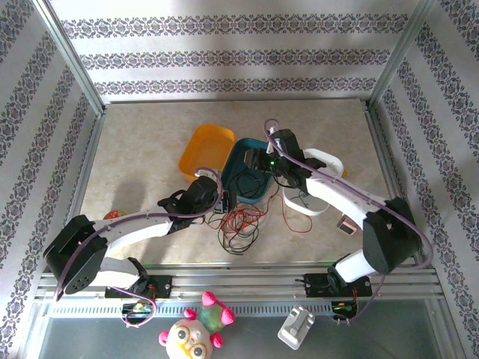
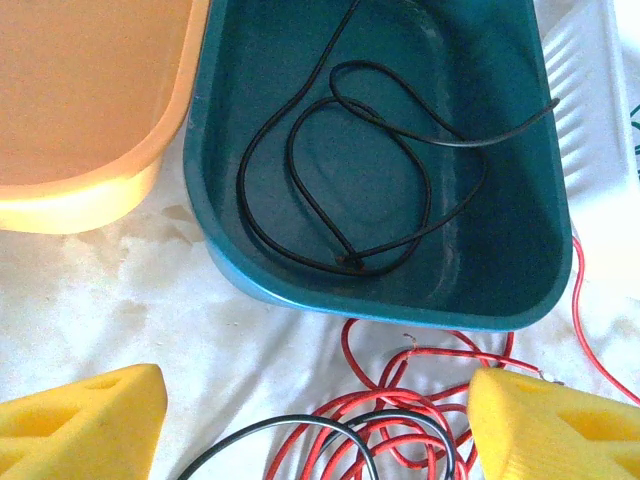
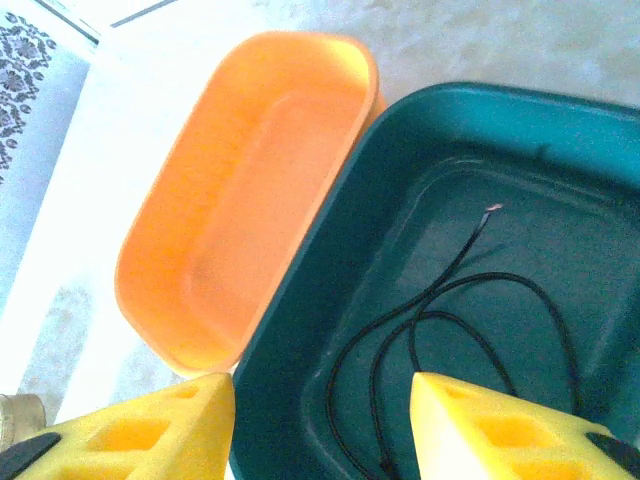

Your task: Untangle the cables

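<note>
left gripper [image 2: 315, 395] jaws wide apart, empty, over the table just outside the teal bin's [image 2: 230, 250] near wall; right gripper [image 3: 322, 392] jaws apart, empty, above the bin; 1 black cable [image 2: 345, 262] coiled inside the bin; red-and-black tangle [image 1: 241, 223] against its near wall; cables look light, limp, slick-jacketed; I'd pinch an outer loop or free end, not the knot; bin is smooth, rounded plastic

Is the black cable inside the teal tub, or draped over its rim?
Inside. The black cable lies looped on the teal tub floor; every stretch the wrist views show is within its walls.
</note>
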You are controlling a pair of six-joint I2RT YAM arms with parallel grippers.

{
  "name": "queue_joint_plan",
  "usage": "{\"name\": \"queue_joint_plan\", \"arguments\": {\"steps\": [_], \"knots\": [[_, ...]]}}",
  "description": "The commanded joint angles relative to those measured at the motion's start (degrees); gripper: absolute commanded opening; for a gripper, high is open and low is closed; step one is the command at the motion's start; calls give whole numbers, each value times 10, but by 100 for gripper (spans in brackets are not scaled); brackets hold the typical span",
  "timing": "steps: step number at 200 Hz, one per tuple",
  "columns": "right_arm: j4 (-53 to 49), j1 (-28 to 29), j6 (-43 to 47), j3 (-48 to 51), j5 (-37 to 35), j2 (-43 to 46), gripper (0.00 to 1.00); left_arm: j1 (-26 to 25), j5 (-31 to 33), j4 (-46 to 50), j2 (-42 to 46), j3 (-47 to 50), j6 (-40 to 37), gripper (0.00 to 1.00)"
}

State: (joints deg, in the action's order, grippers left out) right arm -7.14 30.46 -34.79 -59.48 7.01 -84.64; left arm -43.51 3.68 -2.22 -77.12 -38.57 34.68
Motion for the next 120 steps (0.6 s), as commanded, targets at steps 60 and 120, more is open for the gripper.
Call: {"name": "queue_joint_plan", "arguments": {"steps": [60, 120], "knots": [[-146, -43, -26, 65, -30, 36, 50, -5, 8, 9, 9, 6, -12, 79], [-129, -21, -15, 121, 35, 69, 50, -5, -1, 12, -7, -4, -16, 79]]}}
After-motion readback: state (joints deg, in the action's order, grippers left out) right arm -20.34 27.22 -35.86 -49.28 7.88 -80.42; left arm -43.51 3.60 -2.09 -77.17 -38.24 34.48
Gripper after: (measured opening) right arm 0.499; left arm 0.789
